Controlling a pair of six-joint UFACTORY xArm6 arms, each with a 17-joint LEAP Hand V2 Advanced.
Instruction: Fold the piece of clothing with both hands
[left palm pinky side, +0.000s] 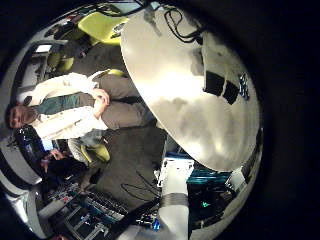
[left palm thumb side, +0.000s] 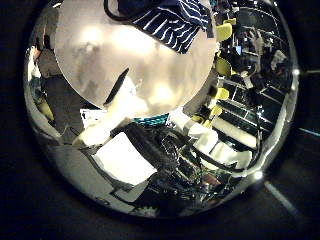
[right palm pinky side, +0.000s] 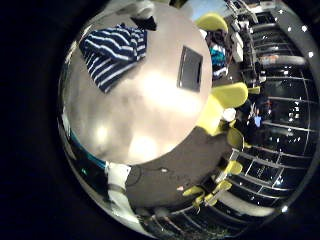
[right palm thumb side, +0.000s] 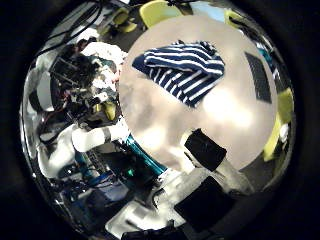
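A striped piece of clothing (right palm thumb side: 183, 68) lies crumpled in a heap on the round table (right palm thumb side: 215, 110), near its edge. It also shows in the right little finger side palm view (right palm pinky side: 112, 50) and in the left thumb side palm view (left palm thumb side: 170, 22). Both palms are well above the table and away from the clothing. A relaxed finger of my right hand (right palm thumb side: 205, 150) reaches into the right thumb side palm view. My left hand (right palm thumb side: 85, 65) shows there on its arm beside the table, fingers loose. A finger of my left hand (left palm thumb side: 118, 92) stands out straight.
A flat dark keyboard-like slab (right palm pinky side: 190, 68) lies on the table away from the clothing, also in the right little finger side palm view (left palm pinky side: 222, 85). Several chairs (right palm pinky side: 225, 100) stand round the table. Equipment racks (left palm thumb side: 190, 160) stand beside it.
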